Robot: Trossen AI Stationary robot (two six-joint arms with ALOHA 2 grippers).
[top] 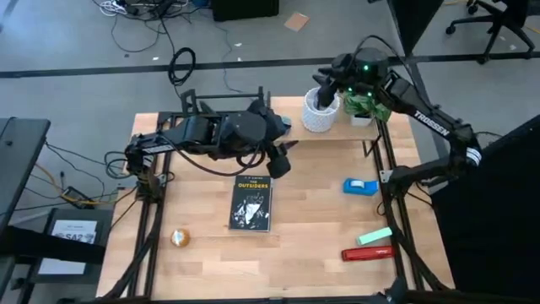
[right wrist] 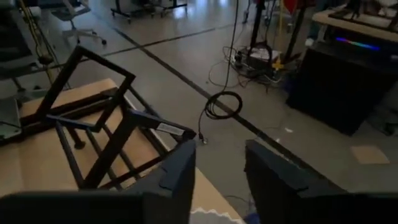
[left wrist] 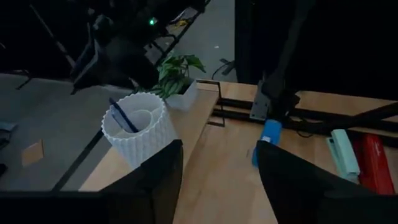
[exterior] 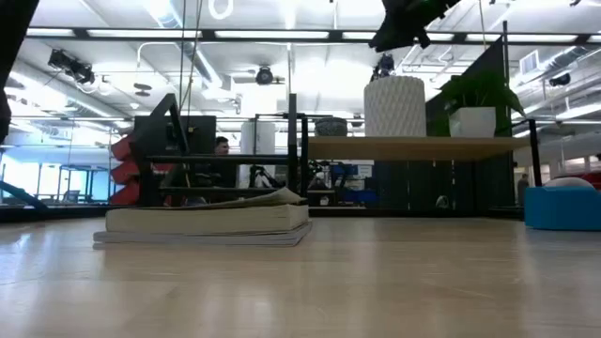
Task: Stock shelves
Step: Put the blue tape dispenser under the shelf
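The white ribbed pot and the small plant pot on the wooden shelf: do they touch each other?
Apart. The low view shows open background between the white ribbed pot and the plant pot on the wooden shelf.

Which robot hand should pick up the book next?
Probably the left hand: it hovers open high above the table, nearer the book. The right hand is open too, but farther off, over the white pot on the wooden shelf.

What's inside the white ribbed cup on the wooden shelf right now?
One dark pen leans inside the white ribbed cup. Its bottom is hidden by the wall, and the right gripper covers it from above.
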